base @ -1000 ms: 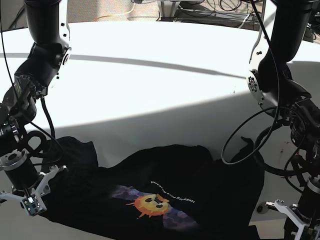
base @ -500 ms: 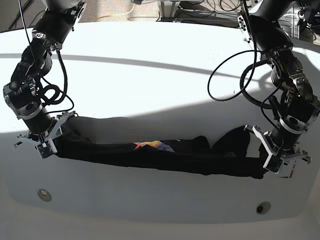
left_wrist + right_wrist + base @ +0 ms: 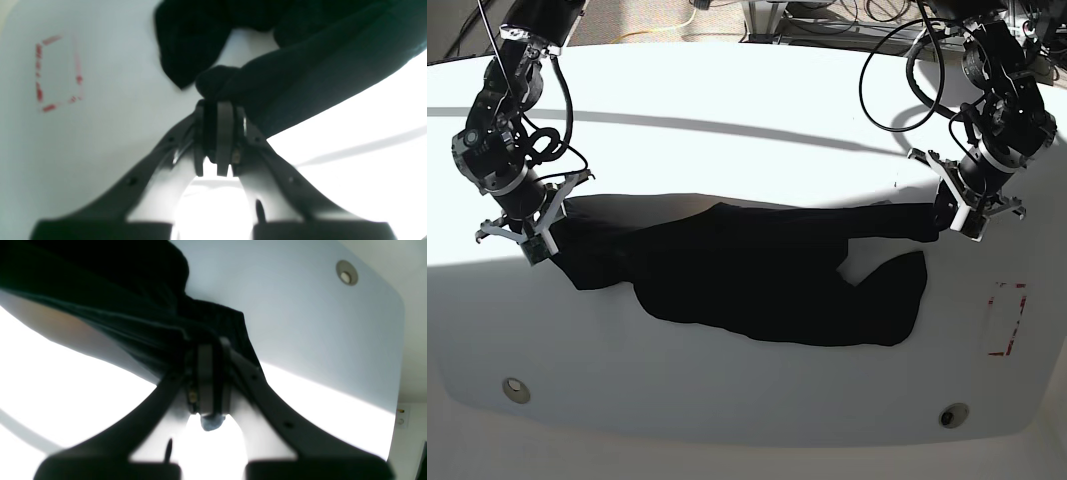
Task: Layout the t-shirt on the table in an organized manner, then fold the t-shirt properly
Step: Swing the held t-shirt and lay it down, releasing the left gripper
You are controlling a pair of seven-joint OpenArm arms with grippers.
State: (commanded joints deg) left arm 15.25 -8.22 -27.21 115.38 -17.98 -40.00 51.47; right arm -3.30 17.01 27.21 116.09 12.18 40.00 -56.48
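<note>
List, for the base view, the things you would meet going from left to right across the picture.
Right pincer shut on the cloth → round metal disc → large black cloth t-shirt → second round metal disc, directly below the left pincer shut on the cloth → red dashed rectangle mark on the white table.

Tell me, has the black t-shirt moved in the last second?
Yes. The t-shirt went up the table, away from the metal disc at the near edge.

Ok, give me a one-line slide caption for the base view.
Both grippers, right and left, clamp opposite ends of the black t-shirt, holding it stretched across the white table.
</note>
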